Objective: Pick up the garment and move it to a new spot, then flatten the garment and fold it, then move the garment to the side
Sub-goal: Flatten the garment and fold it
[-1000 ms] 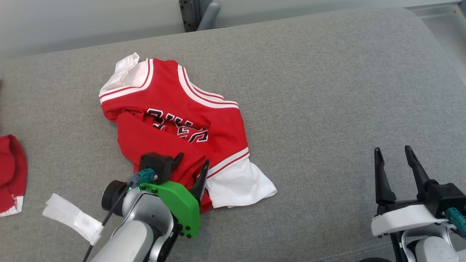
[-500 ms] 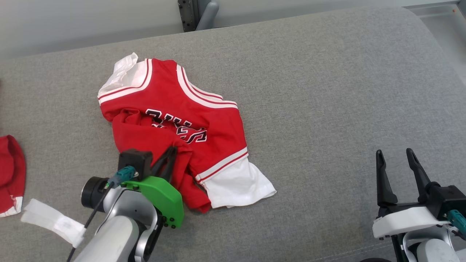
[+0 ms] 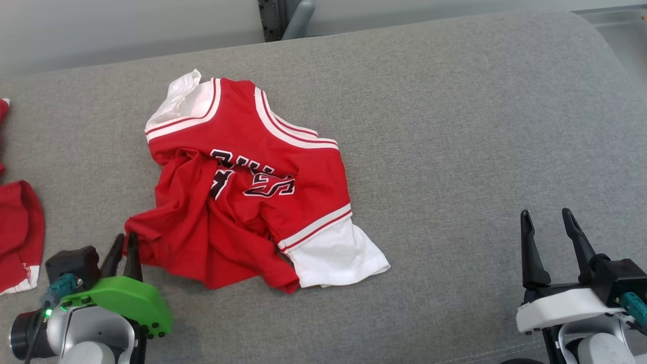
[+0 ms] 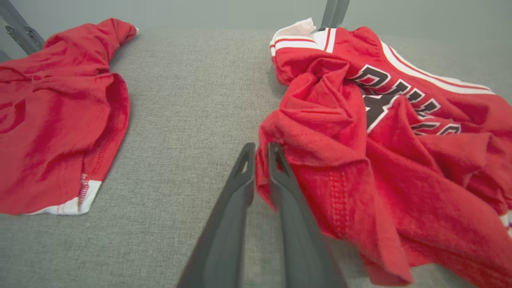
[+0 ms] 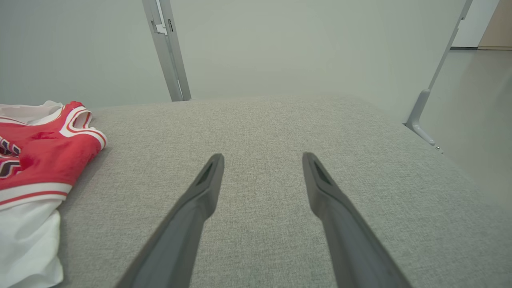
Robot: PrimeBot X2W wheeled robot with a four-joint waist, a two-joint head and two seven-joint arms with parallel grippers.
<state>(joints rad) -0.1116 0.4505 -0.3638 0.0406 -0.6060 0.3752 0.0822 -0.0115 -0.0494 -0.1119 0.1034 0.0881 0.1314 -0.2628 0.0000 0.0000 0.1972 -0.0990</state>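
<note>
The garment [image 3: 242,182] is a red jersey with white trim, black lettering and white sleeves, lying crumpled on the grey padded surface [image 3: 455,126]. Its lower red hem is stretched out toward the lower left. My left gripper [image 3: 124,246] is shut on that hem corner; in the left wrist view the cloth [image 4: 360,132] runs in between the nearly closed fingers of the left gripper [image 4: 260,151]. My right gripper [image 3: 548,222] stands open at the lower right, well away from the jersey, with nothing between its fingers [image 5: 208,180]. The jersey's white sleeve [image 5: 24,236] lies at its lower right.
A second red garment [image 3: 20,237] lies at the far left edge, also seen as a red heap [image 4: 52,112] left of my left fingers. A metal post [image 3: 285,17] rises behind the surface. The surface's right side drops off to the floor [image 5: 472,132].
My left gripper shut on the jersey's lower hem and pulled back to the lower left, dragging that corner out. The head camera shifted slightly. The right arm stayed put.
</note>
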